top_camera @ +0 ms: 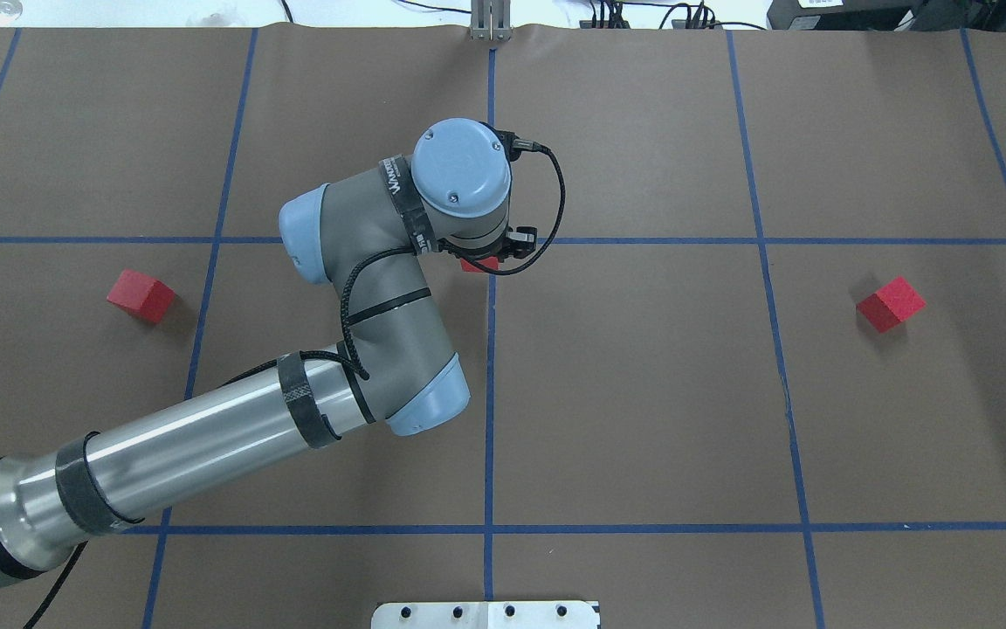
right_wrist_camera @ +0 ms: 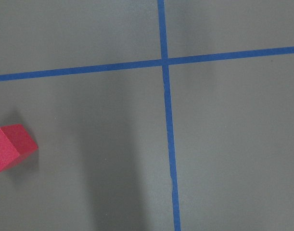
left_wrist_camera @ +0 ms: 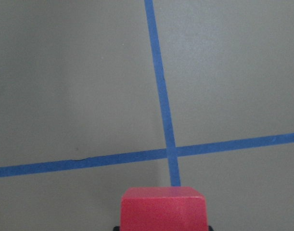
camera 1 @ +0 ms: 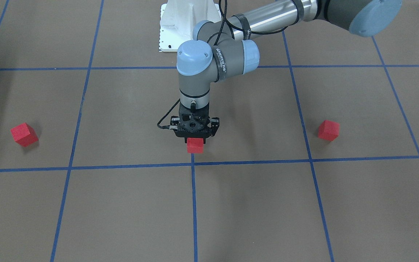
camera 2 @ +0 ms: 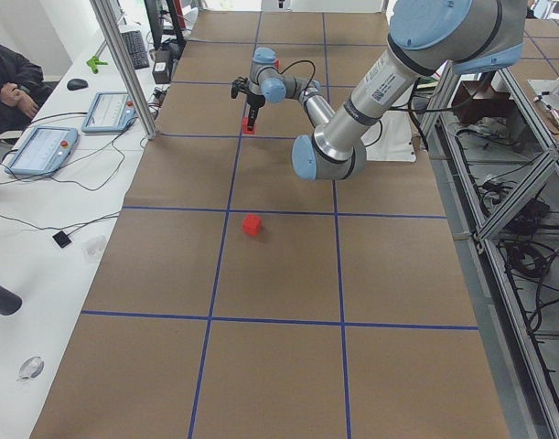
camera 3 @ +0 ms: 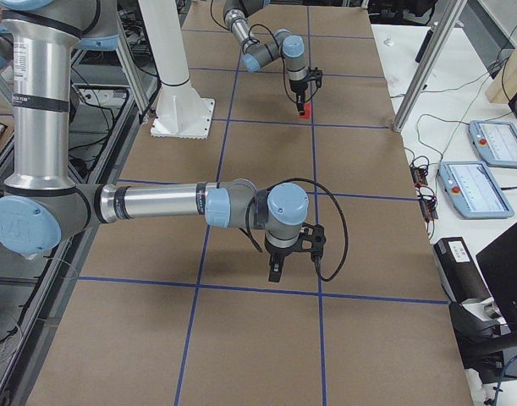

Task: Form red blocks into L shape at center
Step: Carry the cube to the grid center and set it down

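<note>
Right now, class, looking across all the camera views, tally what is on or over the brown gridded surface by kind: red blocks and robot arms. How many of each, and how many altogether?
red blocks: 3
robot arms, the left arm and the right arm: 2
Total: 5

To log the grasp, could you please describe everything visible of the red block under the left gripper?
The red block is a small matte cube with plain faces. Its top sits between the left gripper's fingers, just on the robot's side of the center tape crossing. It is held clear of the brown surface.
</note>
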Robot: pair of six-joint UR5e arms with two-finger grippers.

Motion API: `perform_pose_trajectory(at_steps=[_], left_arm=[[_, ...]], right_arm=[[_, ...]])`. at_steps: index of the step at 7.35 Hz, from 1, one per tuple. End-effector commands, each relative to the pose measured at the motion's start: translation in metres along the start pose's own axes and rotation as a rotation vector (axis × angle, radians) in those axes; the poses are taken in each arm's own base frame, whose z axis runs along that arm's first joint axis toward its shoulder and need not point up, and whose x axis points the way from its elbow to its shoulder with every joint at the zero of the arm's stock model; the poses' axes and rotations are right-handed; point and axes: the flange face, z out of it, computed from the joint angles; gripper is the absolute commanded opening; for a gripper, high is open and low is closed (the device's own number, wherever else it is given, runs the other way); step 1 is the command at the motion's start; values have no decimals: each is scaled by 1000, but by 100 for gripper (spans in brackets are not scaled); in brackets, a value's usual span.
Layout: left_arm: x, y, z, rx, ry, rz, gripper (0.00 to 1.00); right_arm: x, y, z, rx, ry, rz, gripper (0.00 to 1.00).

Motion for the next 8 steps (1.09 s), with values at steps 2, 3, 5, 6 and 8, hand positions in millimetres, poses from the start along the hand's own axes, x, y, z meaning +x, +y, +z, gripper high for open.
perform_pose_trajectory(at_steps=[2,3,5,6,8], left_arm=[[1,0,11,-11,-16,-15,0],[4,4,12,-15,-15,-11,0],[8,13,18,-28,-18,-3,0],[10,16,19,-30,-15,1,0],[13,21,20,-36,-13,3,0]], right_arm=[[0,0,0,1,0,1,99],[0,0,0,0,0,0,99],[0,0,0,1,0,1,99],[0,0,0,1,0,1,99],[3,1,2,-3,0,5,99]])
